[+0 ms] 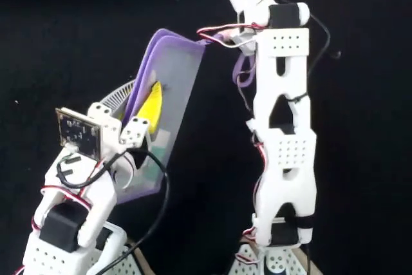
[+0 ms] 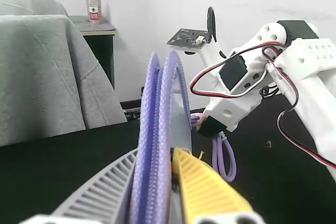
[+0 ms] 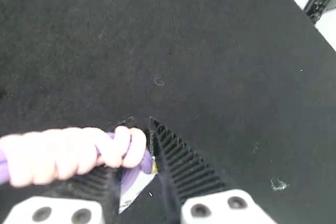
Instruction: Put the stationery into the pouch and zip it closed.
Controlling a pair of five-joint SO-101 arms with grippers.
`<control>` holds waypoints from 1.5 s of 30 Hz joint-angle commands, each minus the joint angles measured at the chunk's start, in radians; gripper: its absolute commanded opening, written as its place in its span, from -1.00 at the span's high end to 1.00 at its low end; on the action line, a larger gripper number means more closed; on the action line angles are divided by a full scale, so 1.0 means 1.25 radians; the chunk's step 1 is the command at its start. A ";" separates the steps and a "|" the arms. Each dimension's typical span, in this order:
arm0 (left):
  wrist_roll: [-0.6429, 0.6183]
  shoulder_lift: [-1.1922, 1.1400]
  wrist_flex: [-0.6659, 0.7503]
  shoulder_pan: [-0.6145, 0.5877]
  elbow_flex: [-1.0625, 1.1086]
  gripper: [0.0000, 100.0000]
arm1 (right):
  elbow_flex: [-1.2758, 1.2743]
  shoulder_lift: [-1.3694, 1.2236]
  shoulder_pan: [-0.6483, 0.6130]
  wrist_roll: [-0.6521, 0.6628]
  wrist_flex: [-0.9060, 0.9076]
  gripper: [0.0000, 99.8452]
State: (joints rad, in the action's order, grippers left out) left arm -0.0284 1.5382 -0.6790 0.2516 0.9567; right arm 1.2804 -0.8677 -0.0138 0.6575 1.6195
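Note:
The purple pouch is held up off the black table, standing on edge between both arms. My left gripper is shut on its near long edge, with the grey finger on one face and the yellow finger on the other, and the pouch's doubled rim runs up between them. My right gripper is shut at the pouch's far corner on the purple zip cord, whose loop hangs below. In the right wrist view the black fingers pinch the cord. I cannot make out what is inside the pouch.
The right arm stretches along the right half of the black tabletop. In the left wrist view, a grey covered seat and a small side table with a bottle stand beyond the table's far edge.

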 commanded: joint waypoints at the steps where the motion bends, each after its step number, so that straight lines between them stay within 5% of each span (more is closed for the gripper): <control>1: -0.011 0.085 0.016 -0.062 -0.111 0.94 | 0.029 -0.039 0.068 0.006 -0.001 0.98; 18: -0.039 0.048 0.043 -0.062 -0.084 0.94 | 0.064 0.002 0.110 0.034 0.044 0.98; 25: -0.033 -0.325 0.173 -0.021 -0.104 0.93 | 0.137 0.067 0.075 -0.038 0.109 0.98; 31: -0.039 -0.681 0.129 -0.014 -0.295 0.51 | 0.142 0.080 0.080 -0.063 0.107 0.98; 34: -0.039 -0.809 0.104 -0.013 -0.375 0.48 | 0.142 0.080 0.079 -0.061 0.108 0.98; 45: -0.041 -0.982 0.101 -0.041 -0.473 0.35 | 0.120 0.067 0.072 -0.061 0.093 0.89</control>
State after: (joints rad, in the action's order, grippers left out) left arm -0.0683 0.3015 -0.5501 0.2271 0.4350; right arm 1.4078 -0.8462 0.0736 0.5900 1.7315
